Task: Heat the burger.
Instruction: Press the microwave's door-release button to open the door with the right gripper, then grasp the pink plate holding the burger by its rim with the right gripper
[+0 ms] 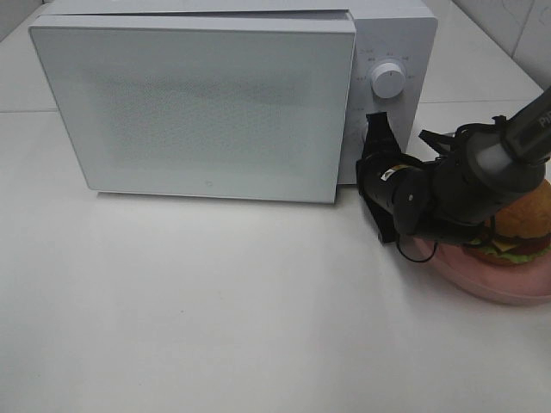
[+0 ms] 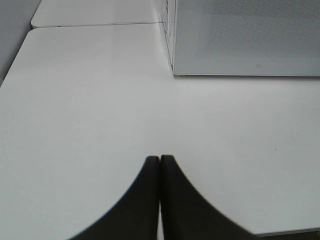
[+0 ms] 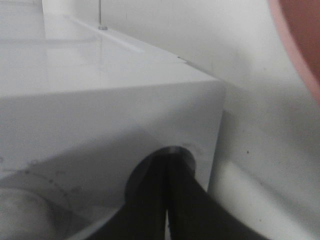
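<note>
The burger (image 1: 527, 222), with a golden-brown bun, lettuce and cheese, sits on a round pink plate (image 1: 504, 288) at the right, partly hidden behind my right arm. The white microwave (image 1: 207, 103) stands at the back. My right gripper (image 1: 377, 120) is shut, and its tips touch the control panel just below the knob (image 1: 386, 81). In the right wrist view the shut fingertips (image 3: 167, 161) rest in a round button recess. My left gripper (image 2: 160, 162) is shut and empty, above the near left part of the table, away from the microwave.
The microwave door (image 1: 198, 107) faces me; its right edge seems to stand a little off the body. The pink plate's rim (image 3: 300, 35) shows at the corner of the right wrist view. A white table (image 1: 215, 301) extends in front.
</note>
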Robot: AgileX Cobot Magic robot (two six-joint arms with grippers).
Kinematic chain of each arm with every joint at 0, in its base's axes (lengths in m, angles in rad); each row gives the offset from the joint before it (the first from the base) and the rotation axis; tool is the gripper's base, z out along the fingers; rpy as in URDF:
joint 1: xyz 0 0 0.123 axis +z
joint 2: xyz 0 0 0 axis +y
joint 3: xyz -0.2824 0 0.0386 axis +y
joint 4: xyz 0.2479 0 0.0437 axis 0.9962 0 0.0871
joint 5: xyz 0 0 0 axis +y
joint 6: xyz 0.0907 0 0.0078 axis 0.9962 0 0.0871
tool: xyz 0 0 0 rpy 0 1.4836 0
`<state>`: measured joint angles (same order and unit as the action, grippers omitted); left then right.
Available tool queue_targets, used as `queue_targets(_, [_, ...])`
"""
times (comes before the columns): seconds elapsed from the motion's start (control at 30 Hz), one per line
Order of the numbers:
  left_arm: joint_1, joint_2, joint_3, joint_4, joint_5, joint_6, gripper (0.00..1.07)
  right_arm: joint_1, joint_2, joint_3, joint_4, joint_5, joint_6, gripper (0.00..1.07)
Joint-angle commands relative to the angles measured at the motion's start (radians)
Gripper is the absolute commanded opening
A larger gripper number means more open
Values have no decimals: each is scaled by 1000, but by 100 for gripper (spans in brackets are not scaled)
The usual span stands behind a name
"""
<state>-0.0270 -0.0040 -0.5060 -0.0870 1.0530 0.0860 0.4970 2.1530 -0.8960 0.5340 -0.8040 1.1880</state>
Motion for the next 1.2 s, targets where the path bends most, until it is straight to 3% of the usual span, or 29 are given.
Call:
queue_targets(0.03, [1, -21, 3, -7, -13, 1, 0, -10, 0, -76, -72, -136, -21, 0])
queue_targets(0.37, [1, -21, 3, -7, -13, 1, 0, -10, -12, -64, -86, -107, -5, 0])
queue_targets(0.73, [1, -21, 3, -7, -13, 1, 0, -6, -107, 24, -149, -33, -12, 0])
queue_targets(0.9, [1, -21, 3, -7, -13, 1, 0, -6, -155, 116, -249, -38, -39, 0])
queue_targets(1.0, [1, -21, 3, -7, -13, 1, 0, -6, -164, 129, -275, -42, -40, 0])
queue_targets(1.2, [1, -21, 3, -7, -13, 1, 0, -6, -187, 178, -441, -72, -59, 0])
